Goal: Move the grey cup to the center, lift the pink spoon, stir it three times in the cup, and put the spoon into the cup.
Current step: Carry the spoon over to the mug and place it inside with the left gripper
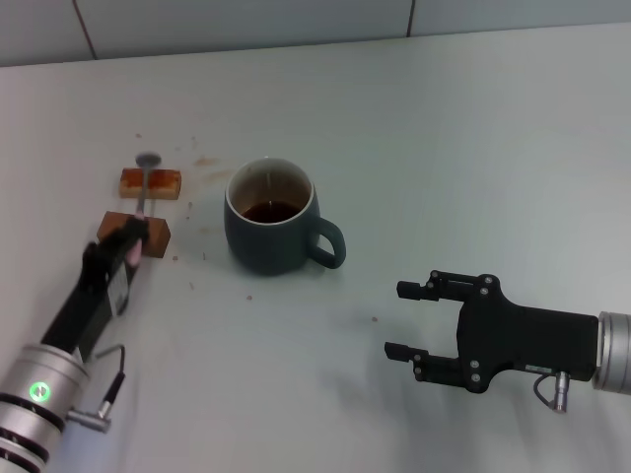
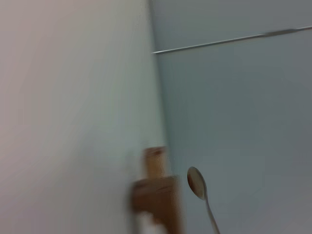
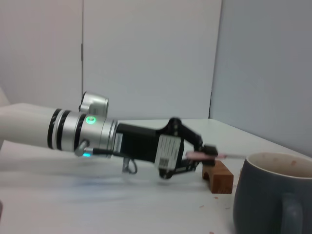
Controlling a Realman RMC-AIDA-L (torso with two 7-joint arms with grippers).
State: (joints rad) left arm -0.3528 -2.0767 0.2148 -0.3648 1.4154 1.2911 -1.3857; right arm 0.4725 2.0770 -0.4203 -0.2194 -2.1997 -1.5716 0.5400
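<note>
The grey cup (image 1: 271, 236) stands near the middle of the table with dark liquid inside, its handle towards my right side; it also shows in the right wrist view (image 3: 268, 195). The pink spoon (image 1: 148, 158) is held above two brown blocks left of the cup, metal bowl at the far end. My left gripper (image 1: 133, 241) is at the near block, shut on the spoon's pink handle (image 3: 195, 155). The left wrist view shows the spoon's bowl (image 2: 196, 181). My right gripper (image 1: 399, 319) is open and empty, low over the table to the right front of the cup.
Two brown blocks, the far one (image 1: 151, 182) and the near one (image 1: 158, 235), sit left of the cup; the near one shows in the right wrist view (image 3: 222, 178). Brown specks dot the table between blocks and cup. A wall runs behind the table.
</note>
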